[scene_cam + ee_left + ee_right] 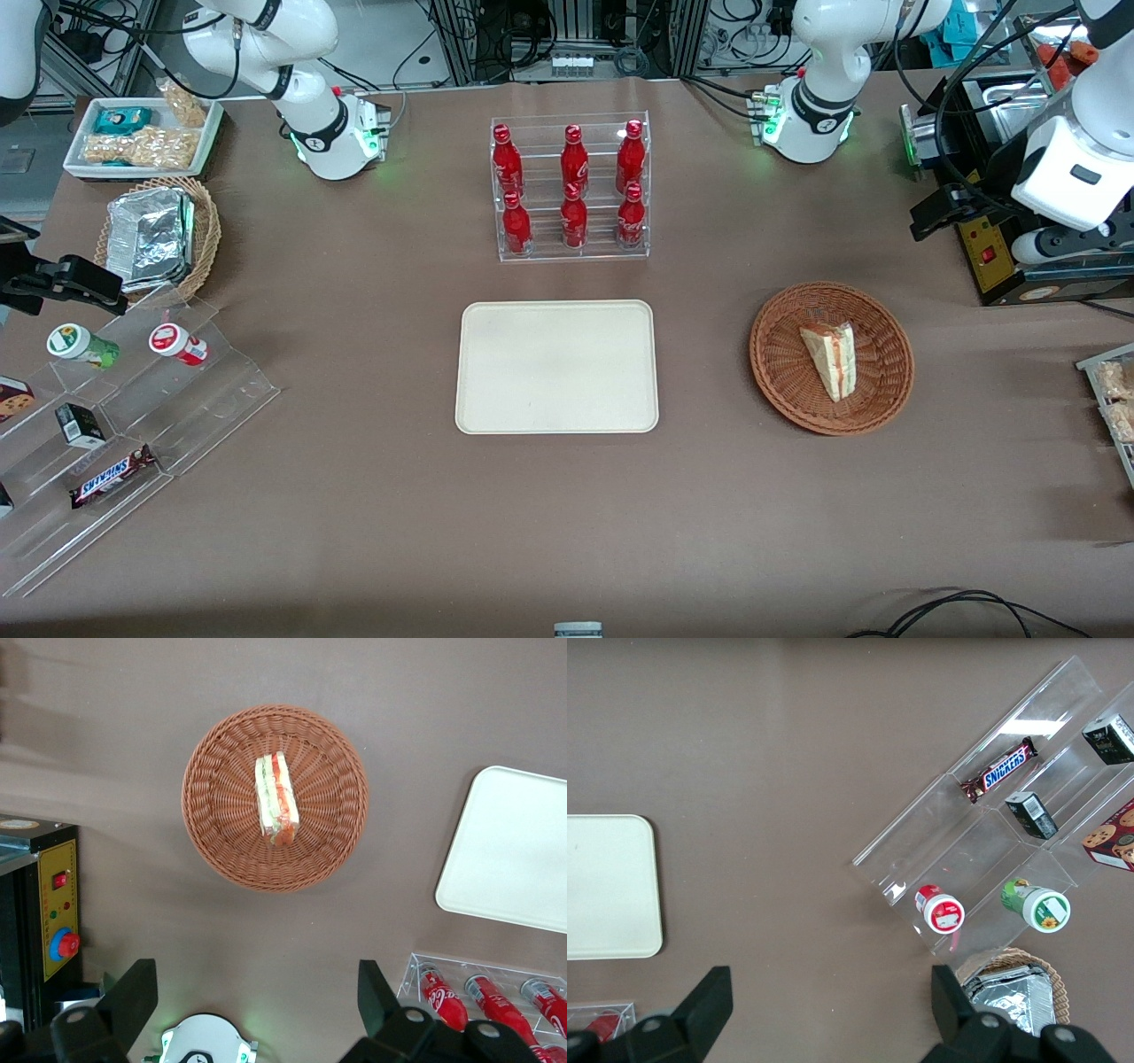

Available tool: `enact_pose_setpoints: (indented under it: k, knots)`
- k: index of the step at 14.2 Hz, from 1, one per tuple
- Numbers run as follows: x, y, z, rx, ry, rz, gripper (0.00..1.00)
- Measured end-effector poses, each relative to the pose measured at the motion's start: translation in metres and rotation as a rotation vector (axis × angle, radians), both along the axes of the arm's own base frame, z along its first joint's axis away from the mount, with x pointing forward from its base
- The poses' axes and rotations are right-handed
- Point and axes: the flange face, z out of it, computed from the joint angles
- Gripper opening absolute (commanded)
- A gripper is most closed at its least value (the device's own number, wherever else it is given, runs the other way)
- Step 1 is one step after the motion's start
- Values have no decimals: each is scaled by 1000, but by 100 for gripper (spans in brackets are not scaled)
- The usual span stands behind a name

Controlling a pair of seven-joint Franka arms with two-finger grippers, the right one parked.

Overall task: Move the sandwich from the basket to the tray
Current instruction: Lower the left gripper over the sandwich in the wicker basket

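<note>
Sandwich (276, 800), judged light, soft and crushable, is seen in the basket (213, 797) at three o'clock of the tray (556, 425), best pinched across the bread faces by the raised hand (257, 1001), fingers apart.

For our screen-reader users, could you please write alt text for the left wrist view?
A sandwich lies in a round wicker basket on brown table; the open gripper hovers above, apart from it. A cream tray and red bottles sit nearby.

"SNICKERS" reads on the chocolate bar (112, 477) in the clear stepped rack (133, 416), toward the parked arm's end; nothing else is legible.
</note>
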Motion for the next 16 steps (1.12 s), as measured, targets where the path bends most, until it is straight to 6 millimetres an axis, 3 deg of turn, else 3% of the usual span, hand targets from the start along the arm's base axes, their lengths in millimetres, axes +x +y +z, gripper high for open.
enact_pose_setpoints:
  k: [5,7,10,13,16]
  knots:
    - [3,1,-2,-1,5,1,100]
    - [11,4,-21,-2,50,4,100]
    - [33,15,-81,20,170,34,100]
    - [64,18,-160,33,201,181,100]
    - [67,15,-234,35,175,254,100]
